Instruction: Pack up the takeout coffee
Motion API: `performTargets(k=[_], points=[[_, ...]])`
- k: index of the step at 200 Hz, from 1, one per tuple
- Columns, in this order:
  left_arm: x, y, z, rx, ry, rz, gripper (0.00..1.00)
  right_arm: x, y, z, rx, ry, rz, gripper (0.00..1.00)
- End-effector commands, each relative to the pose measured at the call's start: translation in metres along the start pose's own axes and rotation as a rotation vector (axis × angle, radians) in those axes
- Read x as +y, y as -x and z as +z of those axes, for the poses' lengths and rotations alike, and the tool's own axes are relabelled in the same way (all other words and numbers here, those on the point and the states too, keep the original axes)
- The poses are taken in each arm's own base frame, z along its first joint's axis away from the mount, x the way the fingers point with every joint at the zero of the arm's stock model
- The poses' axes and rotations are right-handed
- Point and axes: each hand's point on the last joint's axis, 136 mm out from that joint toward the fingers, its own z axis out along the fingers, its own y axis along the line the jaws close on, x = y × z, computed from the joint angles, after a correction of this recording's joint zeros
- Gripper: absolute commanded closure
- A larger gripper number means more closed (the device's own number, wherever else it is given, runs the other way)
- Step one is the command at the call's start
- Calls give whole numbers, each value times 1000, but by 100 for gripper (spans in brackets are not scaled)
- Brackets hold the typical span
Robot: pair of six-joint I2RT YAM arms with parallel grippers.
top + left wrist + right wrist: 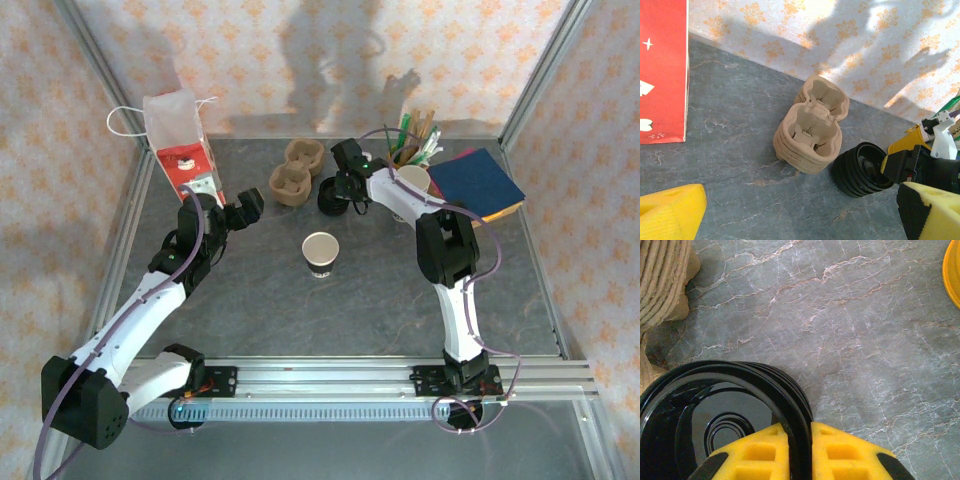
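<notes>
Takeout coffee cup (320,252) stands lidless mid-table, well apart from your right gripper (800,437), which is clamped on the rim of the top black lid (725,405), presumably to cap it. Your left gripper (800,212) hangs spread wide near the red bag (662,70).

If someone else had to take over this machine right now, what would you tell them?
Left fingers: open, empty, beside the red bag.
Right fingers: pinching the rim of the top lid of the black stack, next to the cup carriers.
Cup: upright mid-table, no lid.
Done: lid gripped.
Left: lift the lid, press it onto the cup, put the cup in the bag.
</notes>
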Motion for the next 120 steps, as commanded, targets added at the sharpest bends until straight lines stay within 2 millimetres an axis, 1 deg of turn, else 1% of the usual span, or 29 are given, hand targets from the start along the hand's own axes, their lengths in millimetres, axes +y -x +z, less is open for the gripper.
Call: performTargets(k=[1, 41, 82, 120], points=[[-5, -1, 0, 3, -19, -12, 1, 0, 13, -18, -27, 0, 0, 88], [-5, 0, -1, 0, -20, -11, 1, 1, 23, -35, -56, 8, -5, 90], [-6, 0, 0, 1, -25, -6, 1, 0, 34, -61, -100, 19, -8, 91], [-9, -1, 1, 12, -36, -7, 1, 0, 41, -85, -129, 42, 1, 91]])
